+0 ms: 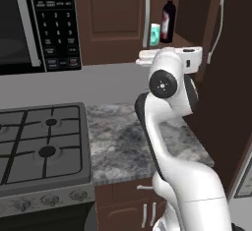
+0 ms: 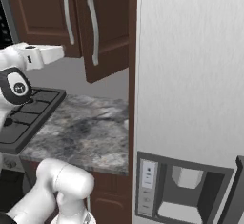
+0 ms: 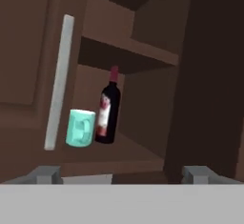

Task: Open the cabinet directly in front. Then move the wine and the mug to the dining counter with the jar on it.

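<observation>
My gripper [image 3: 121, 173] has its jaws spread wide with nothing between them, its blunt grey fingertips [image 3: 45, 173] low in the hand view. At eleven o'clock from it, inside the open dark wooden cabinet [image 3: 152, 51], the smooth teal mug [image 3: 80, 128] sits on the lower shelf, touching or just beside the slim dark glass wine [image 3: 108, 109]. I can't read its label. The closed door's silver bar handle [image 3: 59, 80] stands just left of the mug.

A grey marbled counter [image 1: 123, 141] adjoins a black gas stove [image 1: 42, 144] beneath a microwave [image 1: 34, 23], beside a white fridge [image 2: 190, 75].
</observation>
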Robot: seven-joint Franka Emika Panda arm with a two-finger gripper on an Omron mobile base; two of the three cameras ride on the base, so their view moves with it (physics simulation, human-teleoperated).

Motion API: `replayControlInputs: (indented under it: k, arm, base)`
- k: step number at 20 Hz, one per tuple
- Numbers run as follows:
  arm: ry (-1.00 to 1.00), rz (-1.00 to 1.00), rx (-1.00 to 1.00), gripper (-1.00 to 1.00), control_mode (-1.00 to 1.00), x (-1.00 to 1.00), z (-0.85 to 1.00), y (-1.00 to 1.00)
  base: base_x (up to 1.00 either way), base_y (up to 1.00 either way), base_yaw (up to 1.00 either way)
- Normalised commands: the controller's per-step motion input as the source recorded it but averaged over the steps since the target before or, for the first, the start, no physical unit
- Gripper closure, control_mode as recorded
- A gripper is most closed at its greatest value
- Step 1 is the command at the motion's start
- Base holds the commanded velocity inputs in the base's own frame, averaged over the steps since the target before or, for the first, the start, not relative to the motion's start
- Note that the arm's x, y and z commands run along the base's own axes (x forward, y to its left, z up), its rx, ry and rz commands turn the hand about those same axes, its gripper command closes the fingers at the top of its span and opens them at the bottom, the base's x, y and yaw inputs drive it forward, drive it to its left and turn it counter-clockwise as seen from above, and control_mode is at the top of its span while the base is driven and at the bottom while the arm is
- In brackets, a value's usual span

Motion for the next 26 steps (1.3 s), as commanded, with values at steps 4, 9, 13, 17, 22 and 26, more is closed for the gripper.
replayControlInputs:
  k: [4,9,13,17,22,26]
  arm:
    - [0.35,-0.16,0.01,-1.00,-1.00,1.00,-0.07,-0.14]
    - [0.26,-0.15,0.01,-1.00,-1.00,1.00,-0.13,-0.60]
    - [0.13,-0.13,0.00,-1.00,-1.00,0.99,-0.44,-0.79]
    - [0.01,-0.01,-0.01,-1.00,-1.00,0.59,-0.52,-0.66]
    - [-0.01,-0.10,0.03,-1.00,-1.00,-0.32,-0.07,-1.00]
    - [-0.06,-0.19,0.01,-1.00,-1.00,-0.88,0.00,-1.00]
  base:
    - [0.00,0.00,0.00]
    - [0.00,0.00,0.00]
    - [0.00,0.00,0.00]
    - [0.00,0.00,0.00]
    - [0.00,0.00,0.00]
    - [0.00,0.00,0.00]
